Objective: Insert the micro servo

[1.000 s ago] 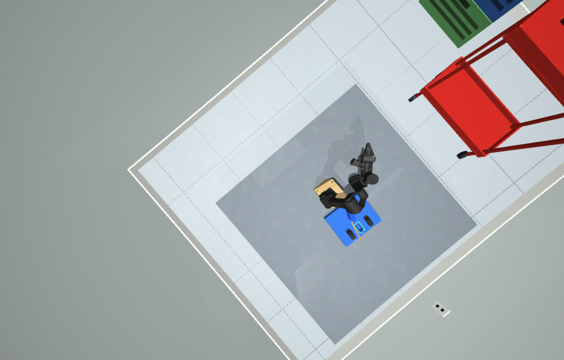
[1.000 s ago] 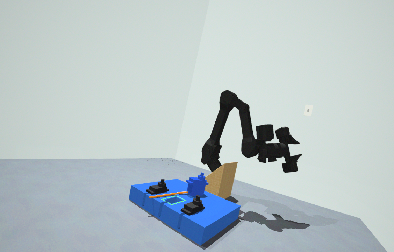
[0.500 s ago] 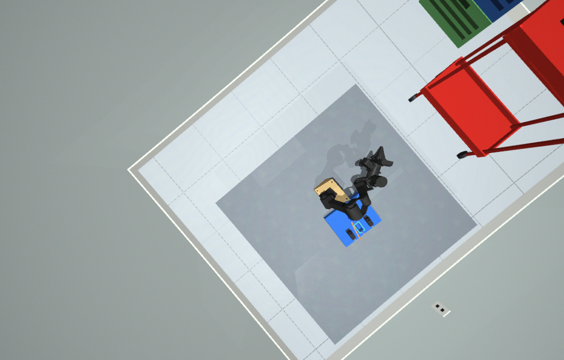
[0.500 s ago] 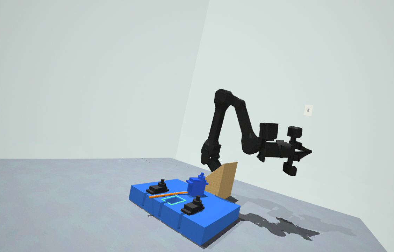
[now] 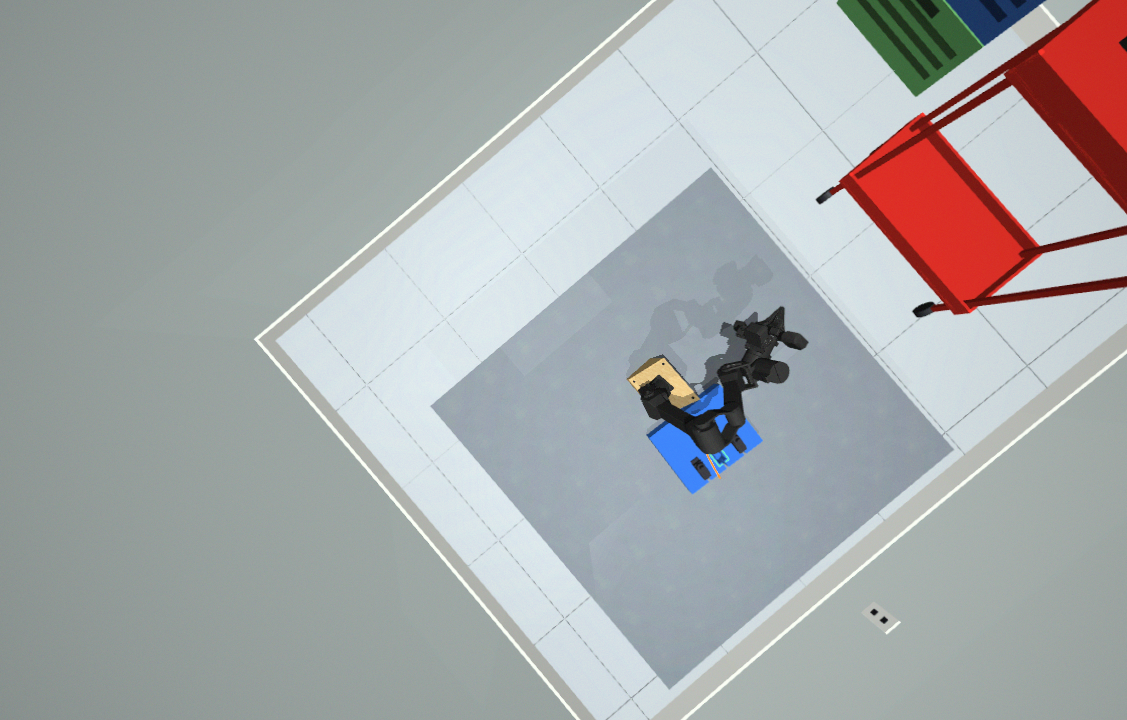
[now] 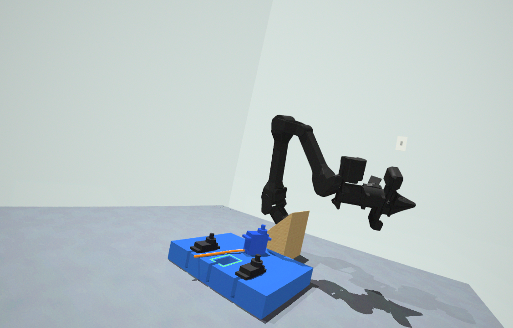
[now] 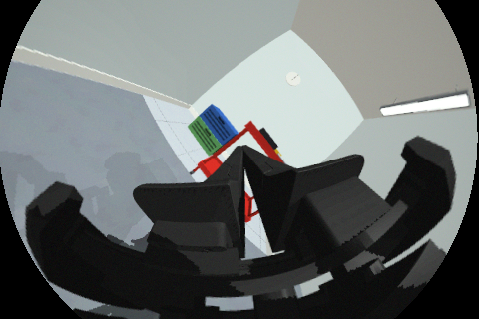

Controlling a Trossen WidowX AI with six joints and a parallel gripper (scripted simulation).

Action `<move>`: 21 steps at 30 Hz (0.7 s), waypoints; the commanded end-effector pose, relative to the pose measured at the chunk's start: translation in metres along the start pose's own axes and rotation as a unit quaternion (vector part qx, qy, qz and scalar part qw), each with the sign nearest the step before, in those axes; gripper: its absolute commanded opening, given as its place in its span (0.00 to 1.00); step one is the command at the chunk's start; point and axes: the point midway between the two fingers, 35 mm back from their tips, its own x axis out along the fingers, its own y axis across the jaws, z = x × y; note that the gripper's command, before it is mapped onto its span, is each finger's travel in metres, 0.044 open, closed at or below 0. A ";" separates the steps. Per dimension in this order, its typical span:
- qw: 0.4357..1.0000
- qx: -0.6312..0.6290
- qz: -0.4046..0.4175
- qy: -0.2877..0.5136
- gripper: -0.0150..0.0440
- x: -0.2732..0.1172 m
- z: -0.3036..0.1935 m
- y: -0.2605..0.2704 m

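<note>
The loose blue micro servo [image 6: 256, 243] stands upright on the blue deck [image 6: 286, 275] [image 5: 679, 454], behind the marked pocket, its shaft up. Its body is above the deck surface, outside the pocket. Its orange cable [image 6: 219, 253] [image 5: 714, 467] stretches forward over the deck, beside the pocket. The pocket's cyan outline [image 6: 232, 263] surrounds an empty hole with a side notch. In the top view the arm hides the servo body. My gripper [image 6: 414, 204] [image 7: 241, 150] is shut with nothing between its fingertips. It is in the air, well off to the right of the deck in the exterior view, pointing away from the servo.
Two black servos [image 6: 205, 245] [image 6: 251, 269] sit in the deck on either side of the pocket. A wooden wedge block [image 6: 298, 234] [image 5: 679, 385] stands behind the deck, by the arm's base. A red cart [image 5: 943, 214] and a green crate [image 5: 916, 58] [image 7: 204, 136] stand farther off.
</note>
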 end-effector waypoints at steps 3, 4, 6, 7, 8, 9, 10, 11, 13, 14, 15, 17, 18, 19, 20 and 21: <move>0.995 0.084 -0.006 0.050 0.25 -0.006 -0.023 -0.011; 0.993 0.099 -0.006 0.059 0.25 -0.008 -0.027 -0.012; 0.989 0.128 -0.008 0.076 0.25 -0.011 -0.035 -0.014; 0.986 0.143 -0.008 0.085 0.25 -0.012 -0.039 -0.015; 0.983 0.157 -0.009 0.094 0.25 -0.014 -0.043 -0.015; 0.980 0.172 -0.010 0.103 0.25 -0.015 -0.047 -0.016; 0.976 0.186 -0.012 0.111 0.25 -0.017 -0.051 -0.017; 0.972 0.201 -0.013 0.120 0.25 -0.019 -0.055 -0.017; 0.965 0.227 -0.016 0.132 0.25 -0.023 -0.062 -0.019; 0.961 0.240 -0.018 0.140 0.25 -0.025 -0.066 -0.019; 0.956 0.254 -0.019 0.148 0.25 -0.027 -0.070 -0.020; 0.945 0.282 -0.023 0.165 0.25 -0.031 -0.077 -0.020; 0.939 0.295 -0.024 0.174 0.25 -0.034 -0.081 -0.020; 0.933 0.309 -0.026 0.182 0.25 -0.036 -0.085 -0.021; 0.927 0.323 -0.028 0.191 0.25 -0.038 -0.088 -0.021; 0.920 0.336 -0.030 0.199 0.25 -0.041 -0.092 -0.021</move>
